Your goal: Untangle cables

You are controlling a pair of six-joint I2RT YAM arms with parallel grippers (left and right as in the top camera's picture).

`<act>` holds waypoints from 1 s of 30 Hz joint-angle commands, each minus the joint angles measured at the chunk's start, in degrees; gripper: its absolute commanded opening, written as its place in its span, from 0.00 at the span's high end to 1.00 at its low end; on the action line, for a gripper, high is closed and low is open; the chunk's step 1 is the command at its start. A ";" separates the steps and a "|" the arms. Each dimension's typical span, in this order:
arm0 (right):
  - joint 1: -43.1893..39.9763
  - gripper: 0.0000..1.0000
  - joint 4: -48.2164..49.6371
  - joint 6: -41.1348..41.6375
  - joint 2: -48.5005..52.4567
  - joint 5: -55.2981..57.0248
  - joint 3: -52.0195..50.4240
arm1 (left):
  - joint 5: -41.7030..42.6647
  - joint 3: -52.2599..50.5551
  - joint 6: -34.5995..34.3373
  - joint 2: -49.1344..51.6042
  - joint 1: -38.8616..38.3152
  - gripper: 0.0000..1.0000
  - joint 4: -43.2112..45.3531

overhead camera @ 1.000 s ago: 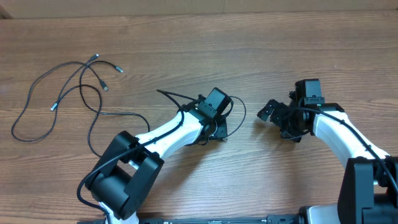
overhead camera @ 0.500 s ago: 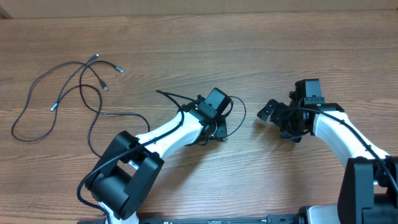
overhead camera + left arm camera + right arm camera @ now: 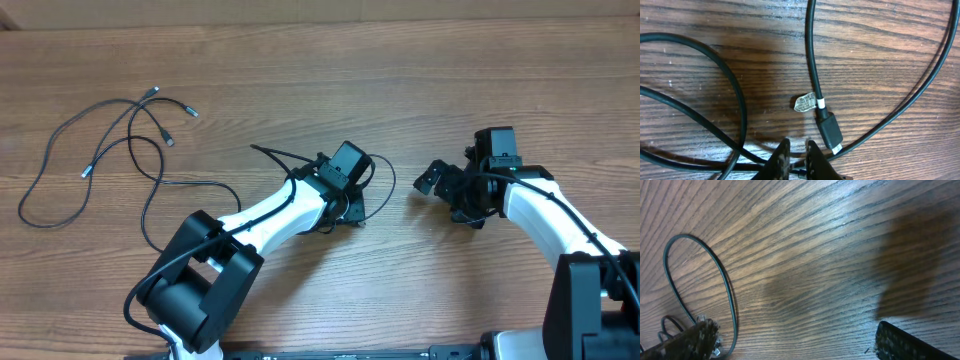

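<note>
- Most of the cables lie in loose loops on the left part of the tabletop, with small plug ends fanned out at the top of the tangle.
- One strand runs from that tangle toward the middle and curls in a loop beside the left arm's head.
- The left pincer is low over this middle stretch. Its jaws are nearly together, with only a thin slit between the tips.
- A cord crosses just at those tips, but I cannot tell whether it is pinched.
- Just ahead of the left pincer a black plug lies flat on the wood, with a small white label wrapped on its cord right behind it.
- Two more strands curve past on the plug's left, and one sweeps around its right.
- The right pincer stands to the right of the middle, jaws spread wide with bare wood between them.
- A thin loop of cord lies near its left finger.
</note>
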 commanded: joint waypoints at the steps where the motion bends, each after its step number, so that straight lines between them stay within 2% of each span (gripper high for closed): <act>1: -0.11 0.00 0.31 -0.02 -0.24 -0.17 0.35 | -0.79 -0.22 -0.39 0.39 -0.42 0.87 0.13; 9: -0.11 0.00 0.33 -0.02 -0.24 -0.17 0.35 | -0.76 -0.22 -0.37 0.39 -0.42 0.88 0.11; 18: -0.11 0.00 0.31 -0.02 -0.24 -0.17 0.35 | -0.76 -0.22 -0.39 0.39 -0.42 0.96 0.48; 30: -0.11 0.00 0.31 -0.02 -0.24 -0.17 0.35 | -3.34 -0.20 -2.12 0.20 -0.44 0.96 -1.84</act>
